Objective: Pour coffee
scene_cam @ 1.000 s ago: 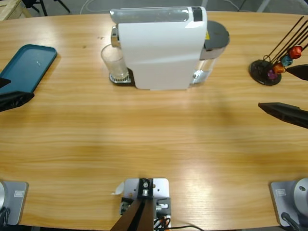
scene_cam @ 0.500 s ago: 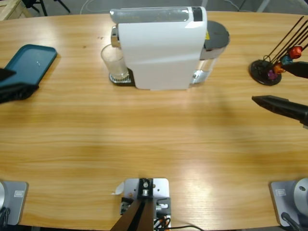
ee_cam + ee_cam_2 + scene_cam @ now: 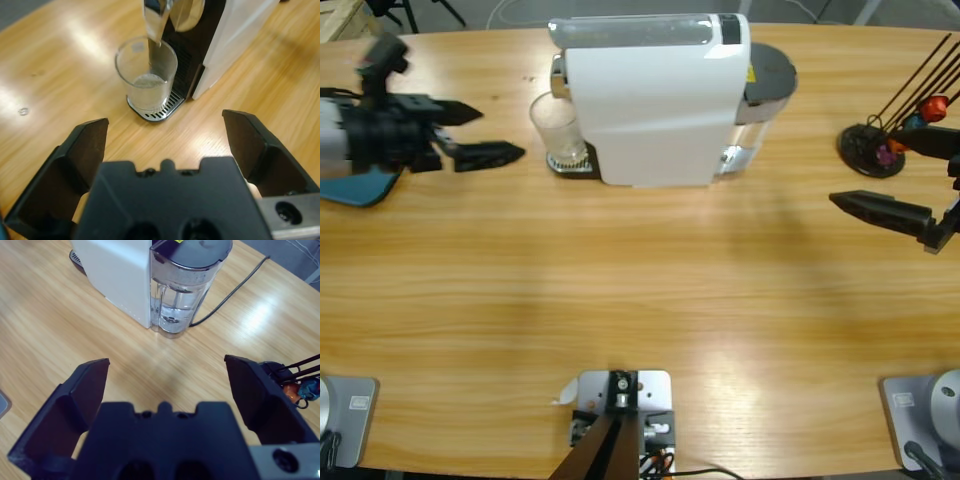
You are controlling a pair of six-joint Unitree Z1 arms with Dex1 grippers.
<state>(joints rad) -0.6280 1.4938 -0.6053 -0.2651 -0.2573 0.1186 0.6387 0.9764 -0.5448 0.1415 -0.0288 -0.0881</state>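
Left pincer [image 3: 485, 133] has swung in toward the glass [image 3: 558, 130] — both pincers gape, empty.

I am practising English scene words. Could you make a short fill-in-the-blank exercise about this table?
1. The clear glass stands on the drip tray under the spout of the white ____ machine.
2. The left gripper has its jaws ____.
3. The capsule holder stands beside the ____ gripper.

Missing words: coffee; open; right
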